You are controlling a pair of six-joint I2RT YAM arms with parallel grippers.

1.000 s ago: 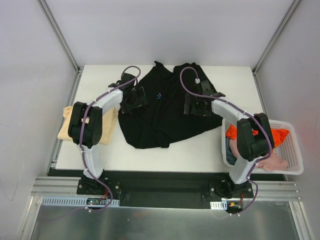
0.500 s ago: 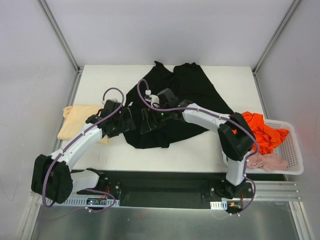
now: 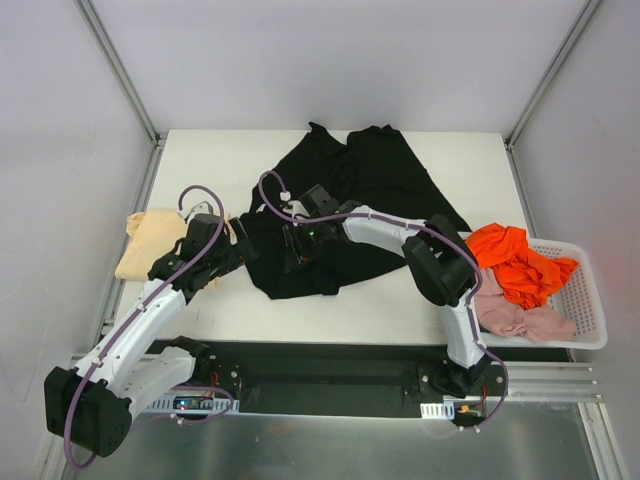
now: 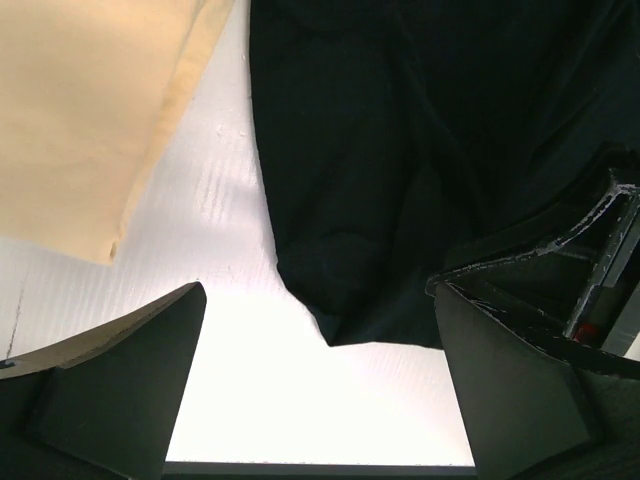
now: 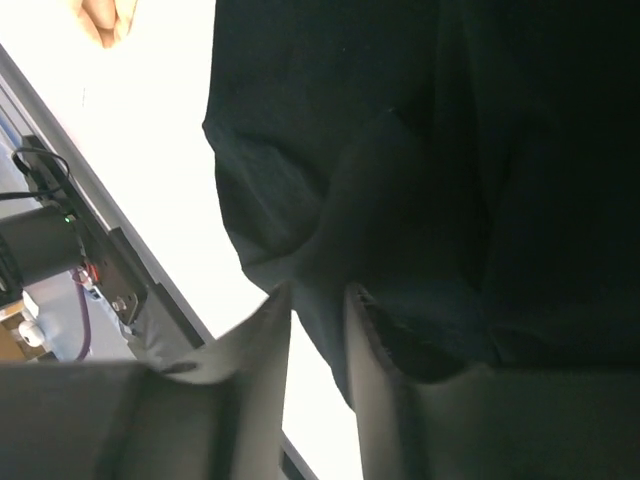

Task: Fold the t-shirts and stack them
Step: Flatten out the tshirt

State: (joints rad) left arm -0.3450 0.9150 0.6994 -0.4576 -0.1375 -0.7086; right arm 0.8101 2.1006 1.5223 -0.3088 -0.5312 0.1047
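Note:
A large black t-shirt lies spread and creased across the middle of the table. My right gripper is at its near left hem. In the right wrist view the gripper has its fingers drawn close over the black cloth. My left gripper stands wide open over bare table, just short of the shirt's corner. A pale tan t-shirt lies folded at the left edge. Orange and pink shirts fill the basket.
The white mesh basket sits at the table's right near corner, beside the right arm's base. White walls and metal posts close in the table at the back and sides. The table's near edge runs just below both grippers.
My right arm swung from the shirt's far right side to its near left hem, and its jaws drew nearly shut over the cloth. The left arm drew back toward the near left, still open.

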